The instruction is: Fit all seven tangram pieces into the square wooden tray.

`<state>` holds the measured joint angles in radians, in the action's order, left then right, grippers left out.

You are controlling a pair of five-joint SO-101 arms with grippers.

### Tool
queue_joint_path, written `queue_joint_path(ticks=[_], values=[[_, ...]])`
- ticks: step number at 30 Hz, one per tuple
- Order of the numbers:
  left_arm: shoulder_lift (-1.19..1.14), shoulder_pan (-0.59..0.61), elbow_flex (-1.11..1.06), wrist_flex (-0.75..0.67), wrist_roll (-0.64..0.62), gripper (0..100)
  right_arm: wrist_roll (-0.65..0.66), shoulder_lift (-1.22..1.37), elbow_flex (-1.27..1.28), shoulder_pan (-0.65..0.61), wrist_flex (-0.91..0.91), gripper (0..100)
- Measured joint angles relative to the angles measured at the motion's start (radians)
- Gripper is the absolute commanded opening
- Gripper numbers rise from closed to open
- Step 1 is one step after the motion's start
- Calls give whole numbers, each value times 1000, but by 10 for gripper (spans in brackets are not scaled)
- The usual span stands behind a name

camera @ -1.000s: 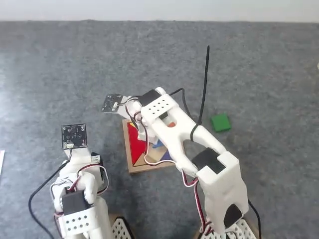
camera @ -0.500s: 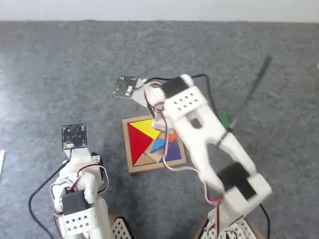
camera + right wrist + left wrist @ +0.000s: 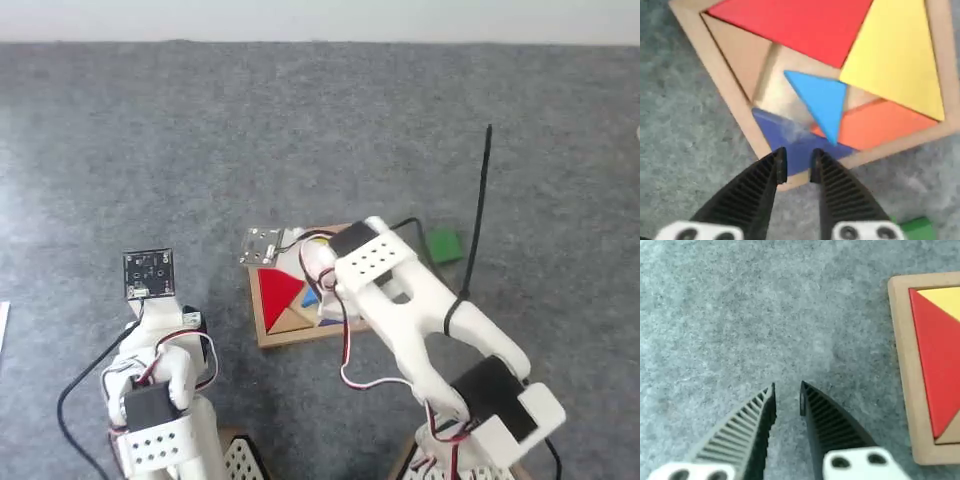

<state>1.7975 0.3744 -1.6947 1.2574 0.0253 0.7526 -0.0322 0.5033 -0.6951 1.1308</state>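
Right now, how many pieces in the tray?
6: red triangle and yellow triangle side by side, blue triangle mid-tray, orange piece and purple piece nearest the right jaws, tan triangle beside the red.

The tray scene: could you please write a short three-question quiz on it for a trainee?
1. True or false: the green piece lies inside the tray.
2. Which colour of piece shares an edge with the red triangle? A yellow, B green, C black.
3. Which arm's gripper hangs over the tray?

Key:
1. False: it lies on the carpet beside the tray.
2. A, the yellow triangle.
3. The right gripper.
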Motion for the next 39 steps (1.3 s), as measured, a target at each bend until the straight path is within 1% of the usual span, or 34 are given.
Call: queue_joint_path(ticks=[4,11,16,19,23,26,29,33,39], values=[[0,0,0,0,0,80,0,-5,0,2,-61,37],[0,0,0,0,0,80,2,-5,0,91,-150,37],[0,0,0,0,0,80,3,-5,0,92,-150,37],[0,0,0,0,0,80,3,-17,0,86,-92,36],[0,0,0,0,0,80,3,-61,5,17,3,36],[0,0,0,0,0,80,3,-64,40,-20,-9,36],[0,0,0,0,0,80,-18,-34,41,-21,-51,36],[0,0,0,0,0,80,-37,71,15,-14,-61,36],[0,0,0,0,0,80,-40,115,-58,44,-66,36]])
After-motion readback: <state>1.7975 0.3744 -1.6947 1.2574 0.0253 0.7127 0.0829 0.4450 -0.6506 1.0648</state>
